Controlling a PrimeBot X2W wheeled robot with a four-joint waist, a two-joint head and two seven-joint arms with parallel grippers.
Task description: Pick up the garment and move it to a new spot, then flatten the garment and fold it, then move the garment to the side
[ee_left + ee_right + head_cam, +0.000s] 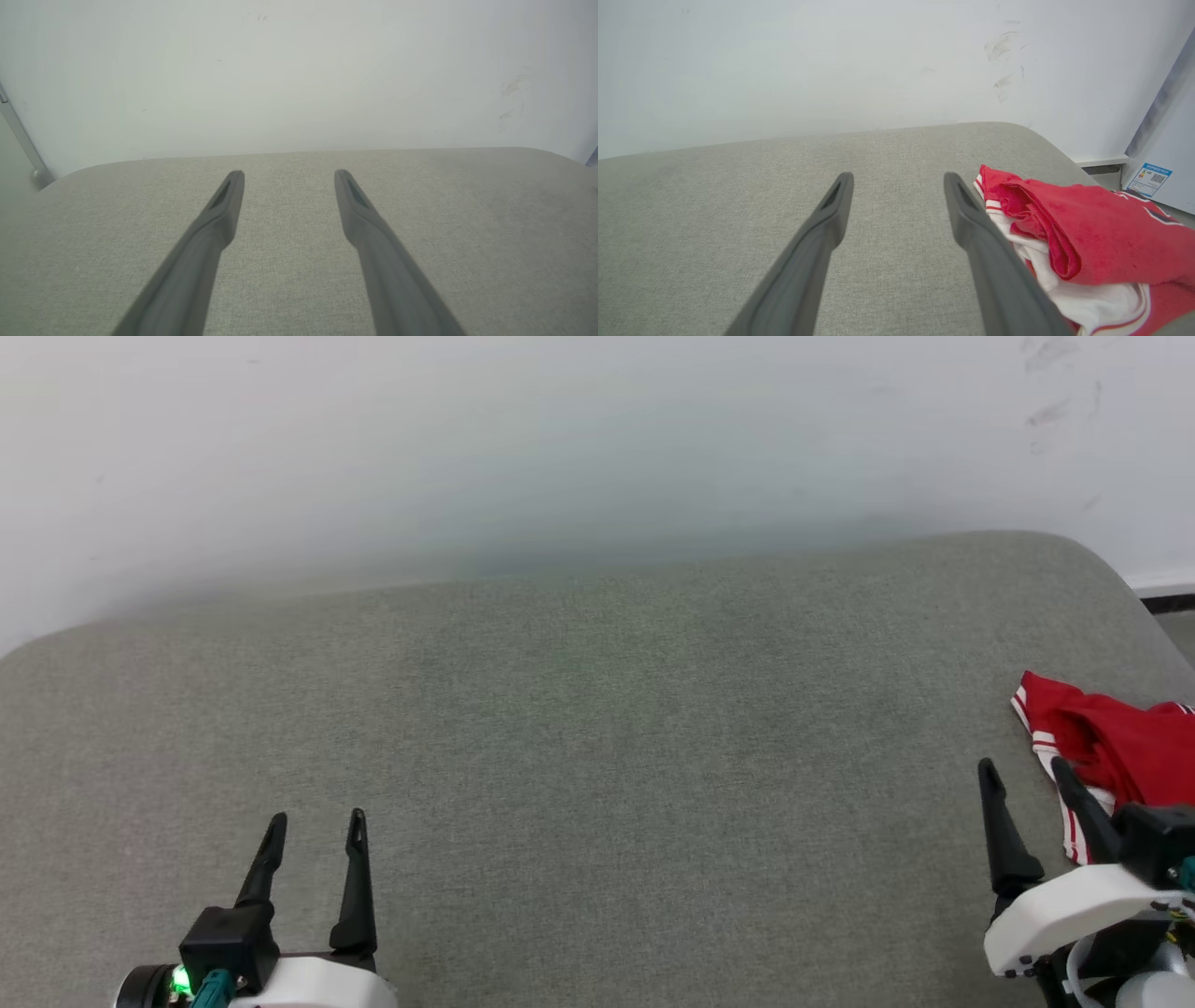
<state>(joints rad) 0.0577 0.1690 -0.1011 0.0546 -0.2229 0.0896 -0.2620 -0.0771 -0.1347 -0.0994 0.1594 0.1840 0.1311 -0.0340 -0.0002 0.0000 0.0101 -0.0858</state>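
Nearest, at the lower left, the left claw [317, 815] hangs over bare grey fabric of the worktop [597, 728], its two dark fingers spread wide with nothing between them. At the lower right the right claw [1022, 763] is equally wide and holds nothing. The garment [1120, 737] lies bunched at the right edge of the worktop, just right of that claw, red folds over white cloth with striped trim. In the right wrist view one finger crosses in front of the garment's [1092, 224] near-left edge; contact cannot be told. A pale scuffed wall [560, 448] rises beyond the far side.
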